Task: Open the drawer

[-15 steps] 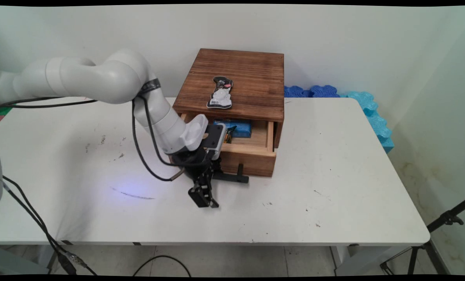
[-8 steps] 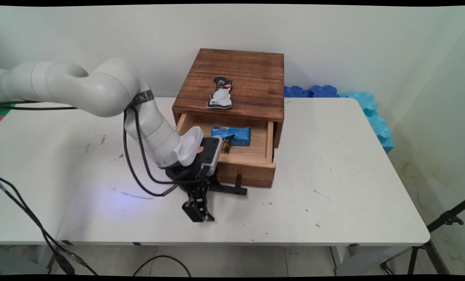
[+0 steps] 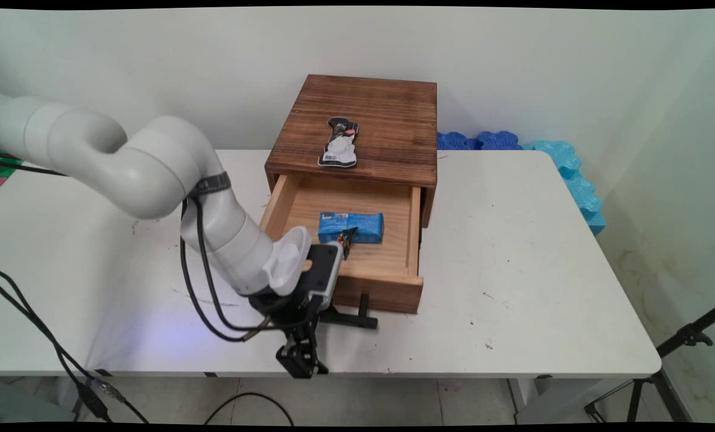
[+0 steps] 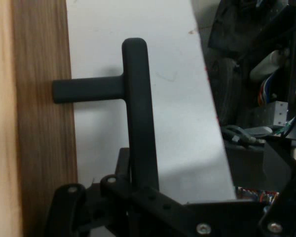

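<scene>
Now the black tool (image 3: 302,360) is open at the black handle (image 3: 357,317) of the drawer (image 3: 357,277), which is drawn well out of the wooden box (image 3: 357,123) on the white desk (image 3: 513,270). Inside the drawer a blue packet (image 3: 351,227) is seen beside a small dark item (image 3: 347,239); a black-and-white packet (image 3: 338,143) is laid on the box top.

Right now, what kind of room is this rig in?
Probably a robot lab or test room: a bare white table against a plain wall, a tripod standing at its right, and loose cables on the tiled floor.
</scene>
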Controlling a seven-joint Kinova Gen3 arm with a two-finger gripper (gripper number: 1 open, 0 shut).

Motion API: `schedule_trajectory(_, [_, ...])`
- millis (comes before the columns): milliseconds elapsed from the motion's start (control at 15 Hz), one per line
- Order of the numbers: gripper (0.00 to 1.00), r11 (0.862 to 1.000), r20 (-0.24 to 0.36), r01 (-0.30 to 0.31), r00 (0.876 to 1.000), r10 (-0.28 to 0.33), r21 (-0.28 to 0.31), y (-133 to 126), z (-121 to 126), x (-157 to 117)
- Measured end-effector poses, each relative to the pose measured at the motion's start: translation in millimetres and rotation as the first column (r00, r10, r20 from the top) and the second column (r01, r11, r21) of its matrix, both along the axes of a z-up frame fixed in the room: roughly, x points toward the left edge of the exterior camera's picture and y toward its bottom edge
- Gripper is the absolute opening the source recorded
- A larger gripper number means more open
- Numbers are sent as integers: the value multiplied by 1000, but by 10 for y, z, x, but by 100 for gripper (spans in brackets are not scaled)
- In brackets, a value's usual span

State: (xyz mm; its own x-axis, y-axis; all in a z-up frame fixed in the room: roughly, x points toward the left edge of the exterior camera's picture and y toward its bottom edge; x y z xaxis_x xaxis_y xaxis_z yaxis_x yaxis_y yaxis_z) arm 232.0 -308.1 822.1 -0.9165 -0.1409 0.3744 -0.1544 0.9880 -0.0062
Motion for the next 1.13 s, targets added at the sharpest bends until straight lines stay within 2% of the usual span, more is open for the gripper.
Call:
schedule_trajectory(333, [100,1000,1,2,1000,-2,-3,238,-18,-128])
schedule_trajectory(1133, [100,1000,-11,26,1000,-26,-16,520,81,-204])
